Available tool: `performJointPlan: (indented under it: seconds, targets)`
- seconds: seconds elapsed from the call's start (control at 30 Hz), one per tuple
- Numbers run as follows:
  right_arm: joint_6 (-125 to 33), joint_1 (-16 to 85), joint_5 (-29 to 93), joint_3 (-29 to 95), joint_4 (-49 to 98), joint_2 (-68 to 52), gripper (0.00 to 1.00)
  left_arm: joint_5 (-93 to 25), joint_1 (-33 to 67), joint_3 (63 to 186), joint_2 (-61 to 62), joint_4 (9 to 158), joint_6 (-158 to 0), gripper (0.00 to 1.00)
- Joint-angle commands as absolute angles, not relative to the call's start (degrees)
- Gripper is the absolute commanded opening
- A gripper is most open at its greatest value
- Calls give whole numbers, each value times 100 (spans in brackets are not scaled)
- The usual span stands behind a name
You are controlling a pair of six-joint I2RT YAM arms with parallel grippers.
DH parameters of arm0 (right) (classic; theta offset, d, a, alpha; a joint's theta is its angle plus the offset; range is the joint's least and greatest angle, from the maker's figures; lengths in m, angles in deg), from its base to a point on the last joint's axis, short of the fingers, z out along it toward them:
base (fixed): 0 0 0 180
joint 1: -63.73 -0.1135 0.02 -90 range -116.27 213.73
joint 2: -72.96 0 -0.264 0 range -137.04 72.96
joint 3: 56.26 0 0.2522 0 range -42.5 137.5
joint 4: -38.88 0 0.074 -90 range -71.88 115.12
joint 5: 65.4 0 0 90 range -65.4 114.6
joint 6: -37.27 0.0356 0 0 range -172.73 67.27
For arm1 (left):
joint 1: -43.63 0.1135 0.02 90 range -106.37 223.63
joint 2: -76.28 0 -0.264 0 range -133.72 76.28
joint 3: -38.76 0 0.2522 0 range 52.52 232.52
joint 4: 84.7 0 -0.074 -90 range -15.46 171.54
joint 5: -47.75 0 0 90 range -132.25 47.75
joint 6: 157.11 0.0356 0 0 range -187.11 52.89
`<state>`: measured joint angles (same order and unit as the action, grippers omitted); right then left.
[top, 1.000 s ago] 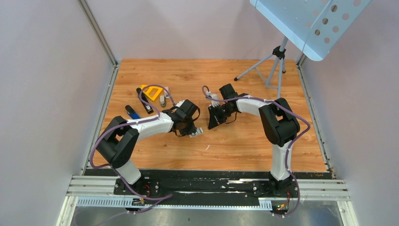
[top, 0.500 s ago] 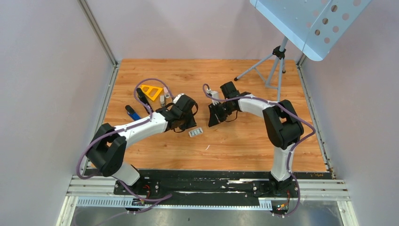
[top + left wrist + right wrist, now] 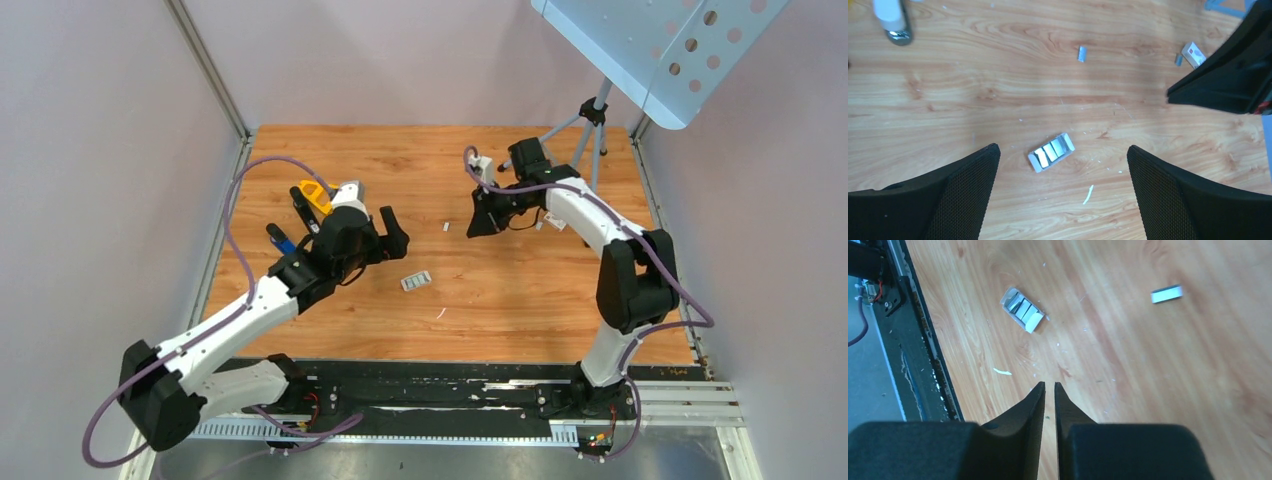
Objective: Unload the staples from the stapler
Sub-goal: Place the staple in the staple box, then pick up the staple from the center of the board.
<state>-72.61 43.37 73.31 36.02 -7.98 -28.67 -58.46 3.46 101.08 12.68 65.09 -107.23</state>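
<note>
- left gripper (image 3: 1062, 147): fingers spread wide, empty, hanging above table (image 3: 520, 300).
- staples (image 3: 1050, 152): short rows packed side by side, flat on wood, below and between left fingers, untouched.
- right gripper (image 3: 1049, 385): fingers nearly together, slim gap, nothing held; above wood, well apart from staples.
- strip (image 3: 1081, 53): lies alone between staples and right gripper.
- stapler (image 3: 299, 207): probably black bar beside yellow piece (image 3: 312, 194) at left, half hidden by left arm; not certain.
</note>
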Motion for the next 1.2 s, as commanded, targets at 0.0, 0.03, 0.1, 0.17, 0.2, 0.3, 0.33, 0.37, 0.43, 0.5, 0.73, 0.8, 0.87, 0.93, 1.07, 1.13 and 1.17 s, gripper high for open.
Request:
performJointPlan:
  seconds: [0.0,0.03,0.1,0.17,0.2,0.3,0.33,0.37,0.43,0.5,0.73,0.8,0.87,0.93,1.07,1.13,1.17]
  targets:
    - [-8086,4743,7462,4033,-1618,-2417,17,-6131,571,9692,1926,6681,-10250,100]
    - [-8142,4807,7411,4089,-1656,-2357,19,-6015,663,9597,2089,6756,-10239,100]
    - [-8256,4902,7290,4196,-1720,-2265,22,-5672,870,9356,2415,6995,-10207,100]
    - [-8398,4946,7106,4300,-1787,-2210,25,-5506,999,9069,2753,7217,-10266,100]
    - [-8475,4956,7002,4369,-1823,-2187,27,-5485,1024,8924,2929,7337,-10298,100]
    - [-8670,4982,6709,4591,-1963,-2170,32,-5638,1070,8485,3441,7644,-10439,100]
    - [-8749,4985,6625,4690,-2040,-2182,37,-5743,1084,8360,3631,7738,-10470,100]
    - [-8863,4984,6554,4788,-2132,-2206,41,-5789,1096,8242,3777,7804,-10456,100]
    - [-9073,4984,6419,4999,-2365,-2308,48,-5787,1162,8053,4001,7927,-10403,100]
    - [-9190,4984,6321,5189,-2620,-2516,52,-5682,1233,7960,4127,7985,-10355,100]
    - [-9004,4993,6395,5699,-2894,-3221,57,-5535,1293,7793,4141,8111,-10274,100]
    - [-8886,4993,6411,5864,-2896,-3436,57,-5520,1308,7715,4067,8326,-10339,100]
    - [-8794,4997,6414,6032,-2882,-3637,57,-5465,1330,7650,3950,8583,-10363,100]
    - [-8662,4993,6419,6213,-2860,-3866,57,-5447,1354,7670,3801,8724,-10364,100]
    - [-8435,4993,6429,6537,-2784,-4258,57,-5414,1382,7662,3480,9144,-10354,100]
    - [-8285,4993,6396,6674,-2701,-4413,56,-5319,1384,7663,3322,9252,-10464,100]
    - [-8218,4995,6356,6720,-2641,-4473,56,-5277,1383,7661,3275,9287,-10505,100]
